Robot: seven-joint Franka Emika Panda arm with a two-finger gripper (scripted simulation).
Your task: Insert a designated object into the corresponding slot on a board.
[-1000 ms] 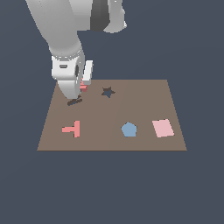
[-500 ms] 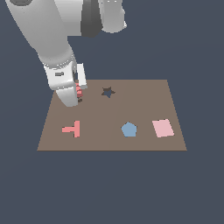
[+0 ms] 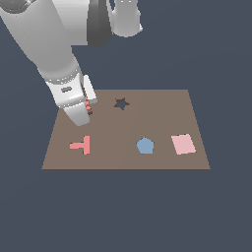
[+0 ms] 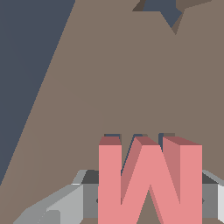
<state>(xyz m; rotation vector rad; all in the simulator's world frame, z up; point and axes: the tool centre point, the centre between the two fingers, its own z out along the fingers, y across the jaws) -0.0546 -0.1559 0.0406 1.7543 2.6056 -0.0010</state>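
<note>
a: exterior view first. what's on the brown board (image 3: 162, 118)?

b: a pink t-shaped piece (image 3: 81, 145) near the exterior view's left edge, a blue pentagon (image 3: 144, 145) in the middle, a pale pink square (image 3: 183, 143) toward the right. farther back there's a dark star-shaped cut-out (image 3: 121, 103).

a: and the arm?

b: it leans in from the upper left, with the pincer (image 3: 87, 109) low over the board's far left part, beside the star cut-out. a sliver of the salmon-red m block (image 3: 88, 106) shows at its tip. the arm hides how wide the fingers stand here.

a: wrist view, then.

b: the m block (image 4: 148, 179) fills the near part of the picture, seen upside down like a w. grey fingers (image 4: 65, 203) sit against both of its sides, so the pincer (image 4: 148, 199) is closed onto the block and holding it.

a: the slot?

b: dark recessed bits (image 4: 138, 136) peek out just behind the block's top edge, so the block sits right by the m-shaped slot. whether it's touching, i can't tell. the star cut-out (image 4: 164, 11) lies well beyond on the board (image 4: 109, 78).
</note>
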